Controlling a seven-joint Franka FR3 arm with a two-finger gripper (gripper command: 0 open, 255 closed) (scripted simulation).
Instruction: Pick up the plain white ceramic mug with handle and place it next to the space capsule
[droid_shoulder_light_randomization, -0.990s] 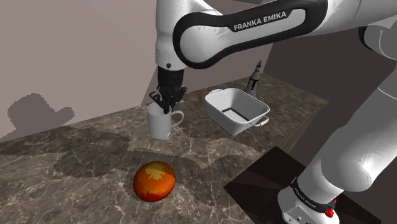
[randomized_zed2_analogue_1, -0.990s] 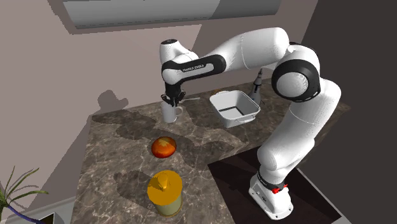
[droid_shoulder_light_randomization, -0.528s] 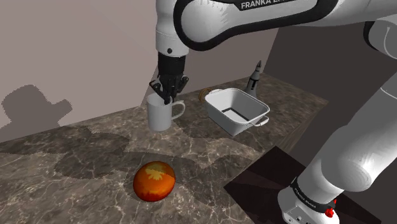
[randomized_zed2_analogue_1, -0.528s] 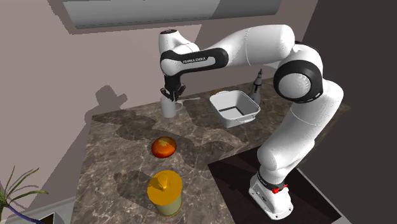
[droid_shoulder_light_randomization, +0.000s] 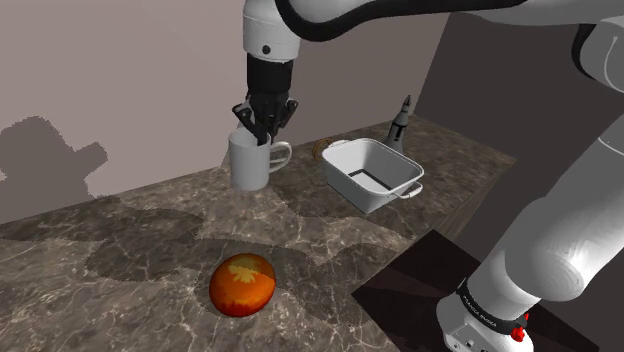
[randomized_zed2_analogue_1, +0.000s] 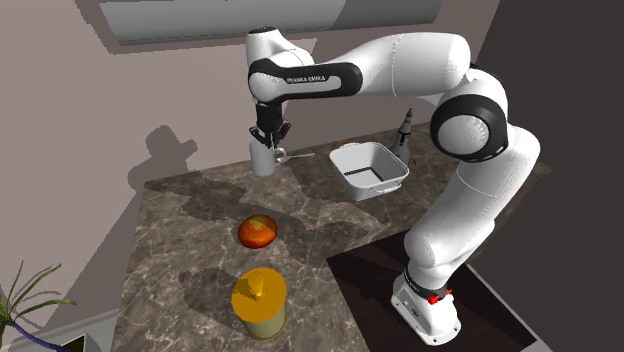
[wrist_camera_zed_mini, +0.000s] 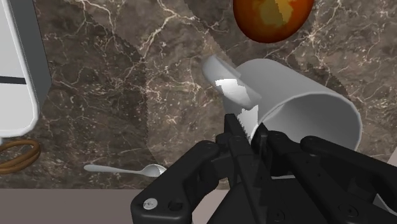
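Note:
A plain white mug (droid_shoulder_light_randomization: 248, 165) with a handle hangs a little above the dark marble counter (droid_shoulder_light_randomization: 150, 240), near the back wall. My black gripper (droid_shoulder_light_randomization: 262, 128) comes down from above and is shut on the mug's rim beside the handle. In the wrist view the fingers (wrist_camera_zed_mini: 238, 130) clasp the wall of the mug (wrist_camera_zed_mini: 299, 114), one inside and one outside. An orange-red rounded object (droid_shoulder_light_randomization: 242, 283), perhaps a fruit or vegetable, sits on the counter nearer the front, apart from the mug. The second exterior view shows the mug (randomized_zed2_analogue_1: 263, 160) under the gripper (randomized_zed2_analogue_1: 268, 143).
A white rectangular pan (droid_shoulder_light_randomization: 372, 172) stands to the mug's right in the shoulder view, with a brown ring (droid_shoulder_light_randomization: 322, 148) and the grey, pointed space capsule near it. A spoon (wrist_camera_zed_mini: 124, 169) lies on the counter. A yellow jar-like object (randomized_zed2_analogue_1: 259, 298) stands at the counter's near end.
The gripper has risen with the mug in it, lifting it off the counter and slightly toward the wall. Nothing else has moved.

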